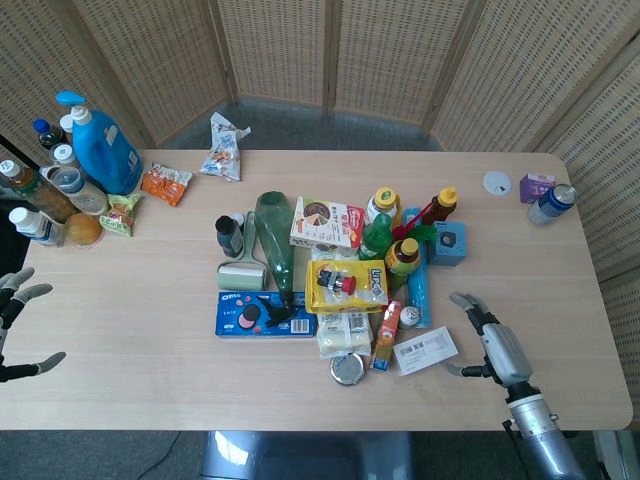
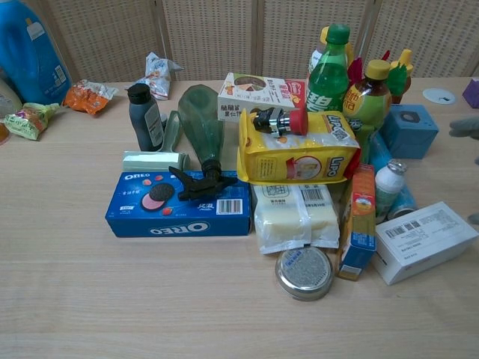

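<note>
My right hand (image 1: 492, 342), fingers spread and empty, lies just right of the white box (image 1: 425, 349), whose long axis points toward it.

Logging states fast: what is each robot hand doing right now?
Left robot hand: open, holding nothing.
Right robot hand: open, holding nothing, beside the white box.

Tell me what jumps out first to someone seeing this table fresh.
The crowded heap of groceries mid-table grabs the eye: a yellow snack bag at its centre, with a blue Oreo box to its left and a green spray bottle lying behind that box. At the far left corner stands a big blue detergent bottle. The right hand, fingers apart and holding nothing, hovers beside the white carton at the heap's right edge.
</note>
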You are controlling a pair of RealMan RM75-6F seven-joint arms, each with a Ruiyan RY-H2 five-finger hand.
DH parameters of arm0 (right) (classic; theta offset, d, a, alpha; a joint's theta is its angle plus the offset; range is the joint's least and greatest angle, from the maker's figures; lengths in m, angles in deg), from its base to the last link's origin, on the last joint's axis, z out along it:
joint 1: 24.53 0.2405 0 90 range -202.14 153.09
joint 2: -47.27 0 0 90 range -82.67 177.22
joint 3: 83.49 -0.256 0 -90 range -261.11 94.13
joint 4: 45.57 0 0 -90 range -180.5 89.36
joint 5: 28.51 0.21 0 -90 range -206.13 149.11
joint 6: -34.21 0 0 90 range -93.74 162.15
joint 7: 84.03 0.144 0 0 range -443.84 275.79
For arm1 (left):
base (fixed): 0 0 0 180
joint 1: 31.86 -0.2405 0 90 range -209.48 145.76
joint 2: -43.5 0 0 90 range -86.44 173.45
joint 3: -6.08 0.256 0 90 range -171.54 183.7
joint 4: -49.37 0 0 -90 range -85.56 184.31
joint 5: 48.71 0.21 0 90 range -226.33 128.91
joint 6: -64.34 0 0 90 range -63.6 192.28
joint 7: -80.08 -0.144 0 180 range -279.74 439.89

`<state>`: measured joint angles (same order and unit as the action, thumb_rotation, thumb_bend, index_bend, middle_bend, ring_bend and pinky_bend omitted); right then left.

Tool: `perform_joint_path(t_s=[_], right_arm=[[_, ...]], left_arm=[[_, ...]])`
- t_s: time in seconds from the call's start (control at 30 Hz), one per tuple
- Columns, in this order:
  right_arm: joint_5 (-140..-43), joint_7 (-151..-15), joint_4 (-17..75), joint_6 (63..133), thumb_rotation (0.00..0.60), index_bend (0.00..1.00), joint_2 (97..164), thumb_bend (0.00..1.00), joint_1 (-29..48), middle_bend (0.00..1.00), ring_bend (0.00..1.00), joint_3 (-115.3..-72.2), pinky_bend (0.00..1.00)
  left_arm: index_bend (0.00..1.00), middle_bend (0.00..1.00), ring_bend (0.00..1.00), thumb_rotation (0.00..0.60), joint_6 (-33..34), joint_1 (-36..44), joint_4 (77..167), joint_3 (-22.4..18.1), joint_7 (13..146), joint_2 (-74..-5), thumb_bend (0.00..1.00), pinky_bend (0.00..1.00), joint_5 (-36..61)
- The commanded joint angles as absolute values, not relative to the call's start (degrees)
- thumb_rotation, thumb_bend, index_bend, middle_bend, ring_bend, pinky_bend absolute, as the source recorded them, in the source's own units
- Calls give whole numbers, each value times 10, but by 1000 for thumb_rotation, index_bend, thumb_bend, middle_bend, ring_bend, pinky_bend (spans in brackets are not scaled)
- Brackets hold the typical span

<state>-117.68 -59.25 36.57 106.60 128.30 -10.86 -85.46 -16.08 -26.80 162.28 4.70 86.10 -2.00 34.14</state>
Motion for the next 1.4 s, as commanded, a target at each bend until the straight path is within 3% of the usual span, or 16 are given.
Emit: perform_joint_path(t_s=[0.03, 0.23, 0.47, 1.1, 1.3, 1.4], right_arm=[[-1165, -585, 341, 1046, 600, 0, 1310, 0, -93, 0, 0, -860, 186], [-1141, -586, 321, 1019, 600, 3, 1339, 0, -76, 12, 0, -871, 185], [-1119, -589, 282, 999, 600, 115, 1377, 0, -61, 108, 0, -882, 186], [-1090, -603, 271, 992, 600, 129, 1432, 0, -50, 222, 3, -895, 186], [-1073, -621, 275, 988, 600, 164, 1453, 0, -47, 297, 70, -904, 186], [-1066, -622, 270, 990, 600, 228, 1465, 0, -46, 394, 154, -910, 214]], left_arm=[[214, 0, 0, 600, -158, -266, 1622, 46, 858, -22, 0, 0, 338], [214, 0, 0, 600, -157, -266, 1622, 45, 856, -23, 0, 0, 334], [215, 0, 0, 600, -154, -265, 1621, 46, 854, -24, 0, 0, 332], [214, 0, 0, 600, -143, -258, 1620, 44, 840, -32, 0, 0, 319], [214, 0, 0, 600, -141, -258, 1619, 43, 843, -31, 0, 0, 317], [214, 0, 0, 600, -141, -257, 1618, 42, 845, -31, 0, 0, 315]])
